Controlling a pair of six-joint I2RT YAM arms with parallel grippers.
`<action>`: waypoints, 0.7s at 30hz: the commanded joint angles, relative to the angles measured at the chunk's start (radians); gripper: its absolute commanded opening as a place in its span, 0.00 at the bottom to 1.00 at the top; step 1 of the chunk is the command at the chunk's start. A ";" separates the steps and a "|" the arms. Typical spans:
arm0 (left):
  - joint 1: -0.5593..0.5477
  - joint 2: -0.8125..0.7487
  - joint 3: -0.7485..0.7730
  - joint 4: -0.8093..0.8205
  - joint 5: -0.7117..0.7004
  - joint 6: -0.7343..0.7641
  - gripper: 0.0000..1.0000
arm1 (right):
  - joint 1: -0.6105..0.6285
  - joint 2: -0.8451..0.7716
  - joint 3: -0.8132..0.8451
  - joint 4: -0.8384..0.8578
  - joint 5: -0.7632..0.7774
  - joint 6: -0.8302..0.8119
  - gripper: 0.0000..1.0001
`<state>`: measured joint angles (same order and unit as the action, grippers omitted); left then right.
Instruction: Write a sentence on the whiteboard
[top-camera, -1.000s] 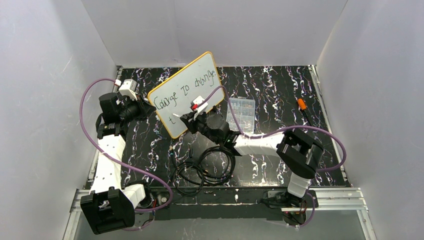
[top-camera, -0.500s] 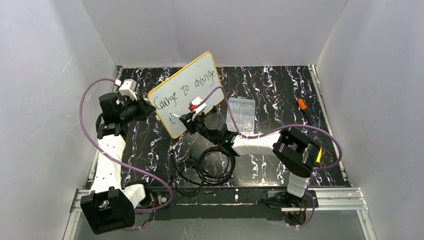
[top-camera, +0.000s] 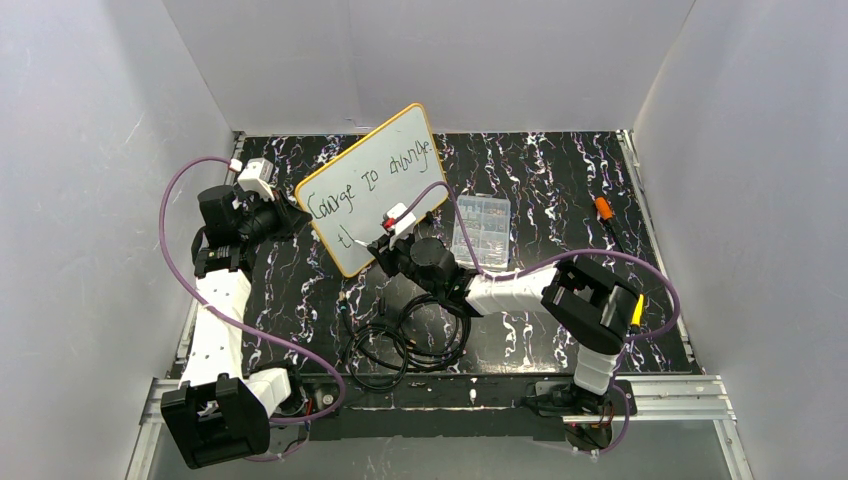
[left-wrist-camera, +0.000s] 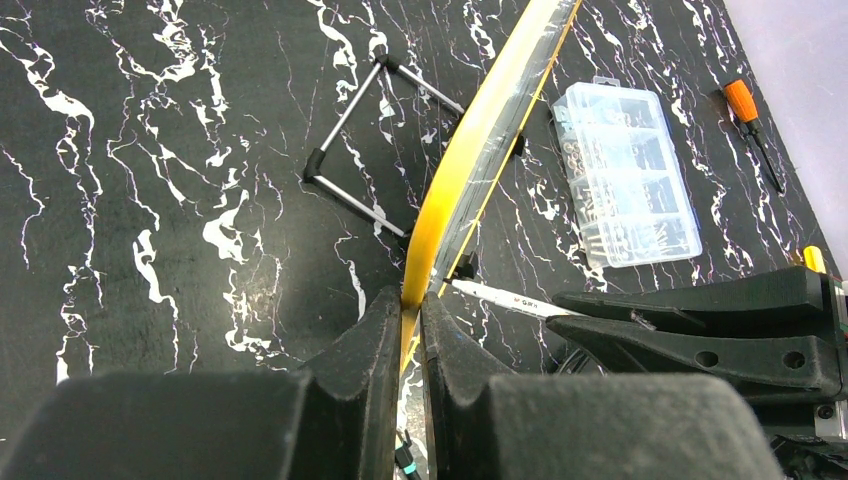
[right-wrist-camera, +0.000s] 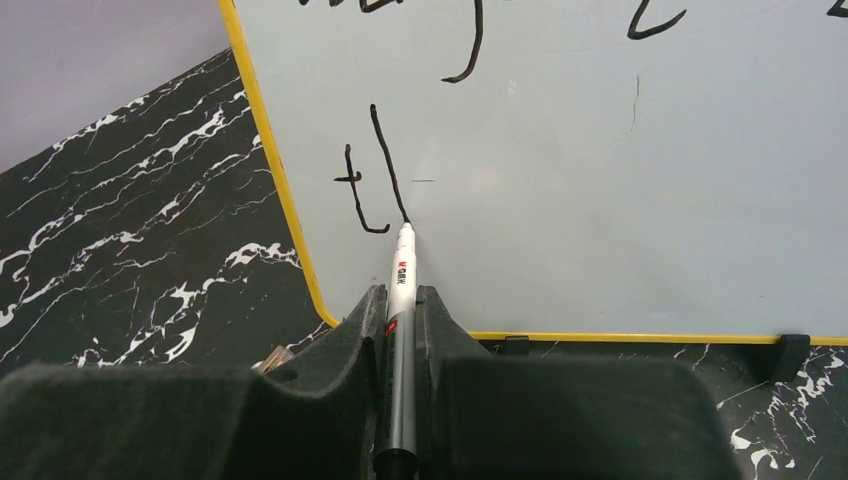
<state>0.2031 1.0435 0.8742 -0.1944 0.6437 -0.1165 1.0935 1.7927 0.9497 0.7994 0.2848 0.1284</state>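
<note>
Fresh tall stroke (right-wrist-camera: 388, 165) now sitting beside "t" on line 2, absent 1 s ago. Right end effector (right-wrist-camera: 400, 300) clenching marker (right-wrist-camera: 403, 262), tip touching whiteboard (right-wrist-camera: 600, 200) at stroke's foot. Left end effector (left-wrist-camera: 405, 310) pinching board's yellow rim at 9 o'clock. Whiteboard standing tilted on worktop (top-camera: 560, 190), 11 o'clock of centre; sentence (top-camera: 372, 178) reading "Courage to change".

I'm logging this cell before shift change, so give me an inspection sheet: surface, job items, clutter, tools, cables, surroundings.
Surface: black, white-veined table.
Job's things: whiteboard held tilted; sentence reads "Courage to change", with a "t" and one stroke on the second line.
Clutter: clear parts box and orange-handled screwdriver, right of the board.
Tools: left tool shut on the board's yellow rim; right tool shut on marker, tip at the stroke's end.
Cables: purple cables loop off both arms; black cable coils lie near the bases.
Surroundings: white walls on three sides.
</note>
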 joint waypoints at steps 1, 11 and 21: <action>-0.003 -0.006 0.011 -0.005 0.018 -0.005 0.00 | -0.001 0.003 0.014 0.044 0.024 0.004 0.01; -0.003 -0.006 0.011 -0.005 0.020 -0.005 0.00 | -0.001 -0.026 0.032 0.088 0.048 -0.003 0.01; -0.002 -0.004 0.011 -0.005 0.022 -0.006 0.00 | -0.001 -0.025 0.033 0.116 0.071 -0.012 0.01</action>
<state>0.2031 1.0435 0.8742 -0.1947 0.6437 -0.1165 1.0939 1.7924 0.9497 0.8253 0.3099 0.1272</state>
